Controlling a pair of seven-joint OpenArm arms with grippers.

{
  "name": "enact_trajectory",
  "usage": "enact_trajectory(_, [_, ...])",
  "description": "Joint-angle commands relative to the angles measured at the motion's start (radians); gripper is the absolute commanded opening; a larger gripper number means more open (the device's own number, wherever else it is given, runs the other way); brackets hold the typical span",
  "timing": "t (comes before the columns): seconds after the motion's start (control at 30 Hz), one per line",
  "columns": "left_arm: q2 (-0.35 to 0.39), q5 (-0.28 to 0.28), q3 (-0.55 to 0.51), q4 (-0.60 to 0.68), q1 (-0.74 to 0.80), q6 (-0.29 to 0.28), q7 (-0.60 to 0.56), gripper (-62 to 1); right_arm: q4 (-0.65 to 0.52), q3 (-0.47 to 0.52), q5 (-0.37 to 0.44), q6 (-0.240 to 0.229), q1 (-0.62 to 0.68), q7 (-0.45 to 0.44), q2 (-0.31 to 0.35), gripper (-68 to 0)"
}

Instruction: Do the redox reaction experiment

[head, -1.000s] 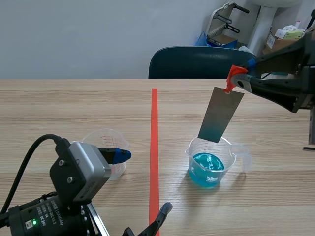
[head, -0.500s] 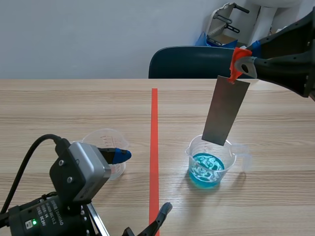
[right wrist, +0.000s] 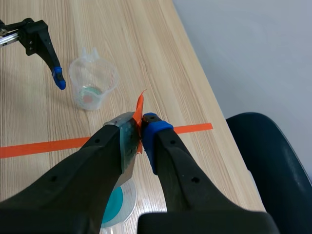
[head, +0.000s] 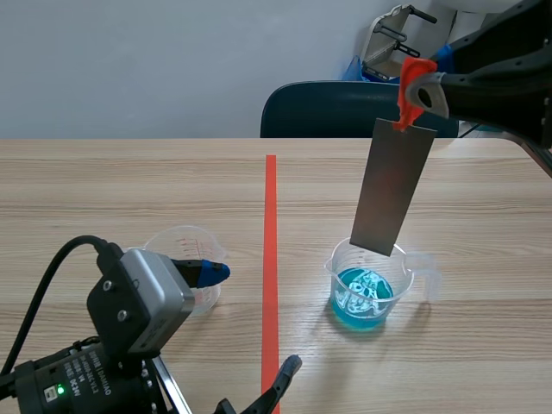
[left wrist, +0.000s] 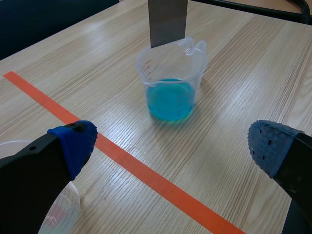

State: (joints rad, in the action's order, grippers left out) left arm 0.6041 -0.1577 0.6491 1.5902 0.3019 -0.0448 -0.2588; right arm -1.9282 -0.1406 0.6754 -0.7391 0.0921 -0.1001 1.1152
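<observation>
- Scene view: the beaker of blue liquid (head: 370,285) stood on the table (head: 129,181), just to the right of the orange-red tape line (head: 270,224).
- The right gripper (head: 431,82) was high above that beaker, clenched on an orange tab (head: 411,79) at the top of a grey metal strip (head: 392,185).
- The strip hung slightly tilted, its lower edge about level with the beaker's rim and clear of the blue liquid.
- A second, clear beaker (head: 185,263) stood across the tape line from the blue one. The left gripper (head: 250,319) was low beside it, fingers spread and holding nothing.
- A dark chair (head: 336,110) stood beyond the table's far edge, behind the blue beaker.
- Left wrist view: the blue pads (left wrist: 74,145) stood wide apart, released, with the blue beaker (left wrist: 170,80) ahead of them past the tape line (left wrist: 122,156).
- The strip's lower end (left wrist: 168,22) hung at the beaker's far rim. Whether it was inside the rim could not be told.
- Right wrist view: the right gripper (right wrist: 142,131) pinched the orange tab (right wrist: 140,108). The blue beaker (right wrist: 117,207) lay directly below it.
- The clear beaker (right wrist: 92,80) sat beyond the tape line from the blue one, with one of the left gripper's pads (right wrist: 59,78) just beside it.
</observation>
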Motion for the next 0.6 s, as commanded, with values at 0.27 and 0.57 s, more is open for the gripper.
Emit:
enact_trajectory(0.27, [-0.005, -0.005, -0.002, 0.010, 0.000, 0.002, -0.013, 1.4, -0.060, 0.065, 0.166, -0.006, -0.020, 0.146, 0.012, -66.7])
enact_trajectory(0.57, [-0.005, -0.005, -0.002, 0.010, 0.000, 0.002, -0.013, 1.4, -0.075, 0.085, 0.212, -0.006, -0.020, 0.196, 0.012, -66.7])
